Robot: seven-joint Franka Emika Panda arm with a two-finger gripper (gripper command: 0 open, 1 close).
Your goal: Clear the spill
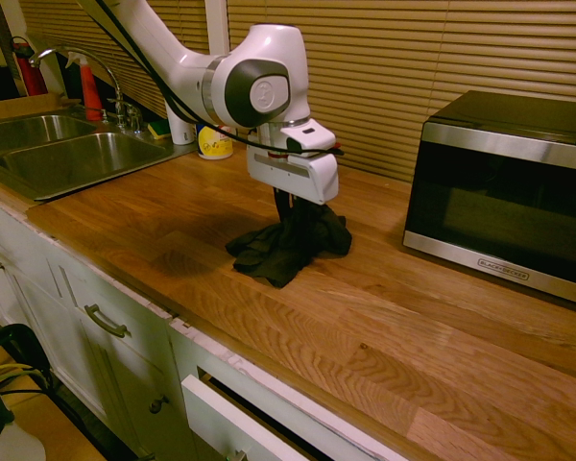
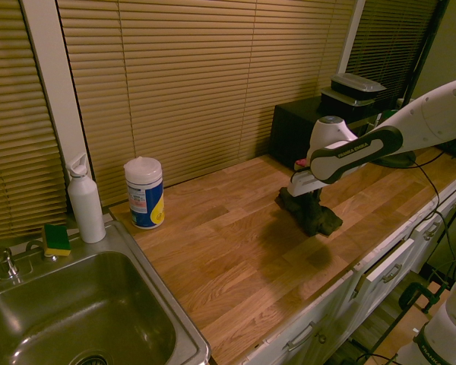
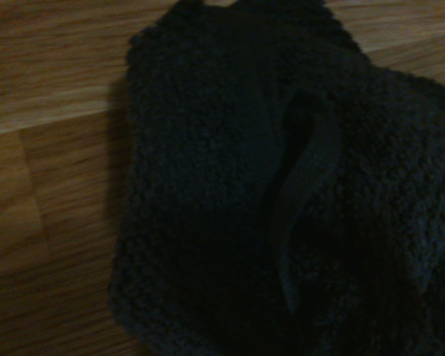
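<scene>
Dark terry cloth, the rag [image 1: 290, 247], hangs bunched from the gripper [image 1: 293, 206], whose fingers are clenched on its upper fold while the lower folds drag on the wooden countertop [image 1: 442, 336]. The gripper points straight down, so the cloth sits directly beneath it, a crumpled heap spread a little wider toward the microwave [image 1: 504, 192] side than toward the sink [image 1: 62, 158]. As for the spill, no dark specks or blotches can be made out on the bare wood in either exterior view (the warm dim light and the wood grain would hide small marks), and the wrist view is filled mostly by the rag; it may lie under the cloth or just beside it, but I cannot tell which way. That is the relation the next stroke depends on: a wipe only helps if the rag's trailing edge crosses the trail, so I judge the cloth should be kept pressed flat and dragged along the counter rather than lifted.
</scene>
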